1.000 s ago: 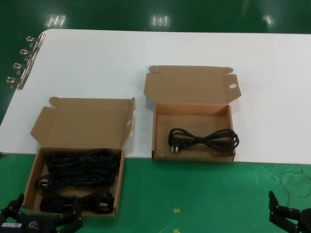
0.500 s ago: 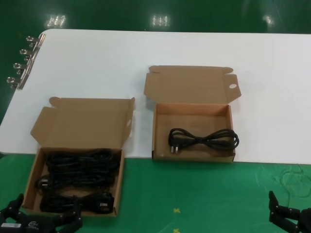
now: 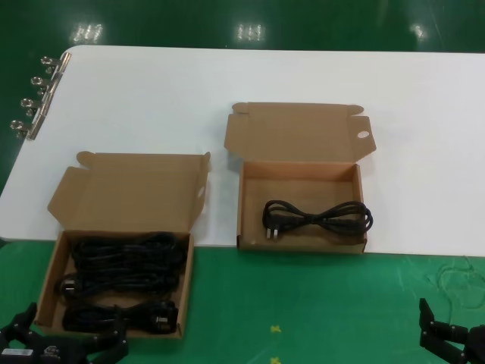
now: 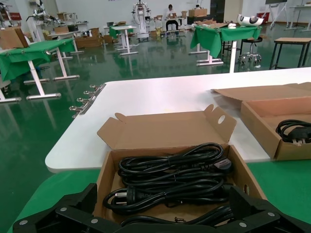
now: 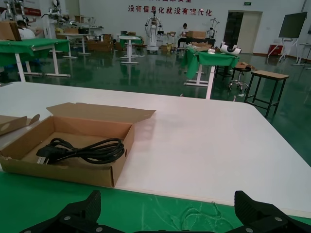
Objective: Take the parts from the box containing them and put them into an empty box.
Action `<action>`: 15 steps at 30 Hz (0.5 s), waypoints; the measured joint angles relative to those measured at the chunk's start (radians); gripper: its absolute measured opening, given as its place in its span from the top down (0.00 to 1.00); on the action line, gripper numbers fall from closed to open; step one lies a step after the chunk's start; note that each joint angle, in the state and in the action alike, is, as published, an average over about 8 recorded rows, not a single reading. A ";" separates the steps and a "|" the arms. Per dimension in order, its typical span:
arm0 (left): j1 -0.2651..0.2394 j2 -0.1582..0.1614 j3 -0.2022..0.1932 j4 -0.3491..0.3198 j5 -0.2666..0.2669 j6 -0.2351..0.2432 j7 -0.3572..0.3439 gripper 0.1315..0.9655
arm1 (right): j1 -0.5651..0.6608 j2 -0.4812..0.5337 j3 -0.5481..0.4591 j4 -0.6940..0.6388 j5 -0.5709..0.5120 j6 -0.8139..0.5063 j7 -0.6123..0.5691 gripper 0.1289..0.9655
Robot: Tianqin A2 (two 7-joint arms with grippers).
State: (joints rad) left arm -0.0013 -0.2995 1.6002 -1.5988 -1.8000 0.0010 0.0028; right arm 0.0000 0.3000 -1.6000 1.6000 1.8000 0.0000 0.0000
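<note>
The box containing them (image 3: 47, 284) lies open at the front left, and several black power cords (image 3: 125, 273) fill it. My left gripper (image 3: 72, 330) hovers just in front of this box, open, with nothing between its fingers. The left wrist view looks over the coiled parts (image 4: 172, 174) from between the spread fingers of the left gripper (image 4: 164, 194). The box with the oval hole in its lid tab (image 3: 303, 244) sits in the middle, holding one cord (image 3: 318, 218). My right gripper (image 3: 455, 334) waits open at the front right, well clear of that box (image 5: 63, 170) and its cord (image 5: 82, 149).
The left box straddles the line between the white table (image 3: 227, 76) and the green cloth (image 3: 303, 303). Several binder clips (image 3: 34, 98) line the table's far left edge. A thin pale thread (image 3: 458, 277) lies on the cloth by the right gripper.
</note>
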 joint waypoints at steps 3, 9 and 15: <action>0.000 0.000 0.000 0.000 0.000 0.000 0.000 0.00 | 0.000 0.000 0.000 0.000 0.000 0.000 0.000 0.00; 0.000 0.000 0.000 0.000 0.000 0.000 0.000 0.00 | 0.000 0.000 0.000 0.000 0.000 0.000 0.000 0.00; 0.000 0.000 0.000 0.000 0.000 0.000 0.000 0.00 | 0.000 0.000 0.000 0.000 0.000 0.000 0.000 0.00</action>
State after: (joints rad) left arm -0.0013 -0.2995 1.6002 -1.5988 -1.8000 0.0010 0.0028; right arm 0.0000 0.3000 -1.6000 1.6000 1.8000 0.0000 0.0000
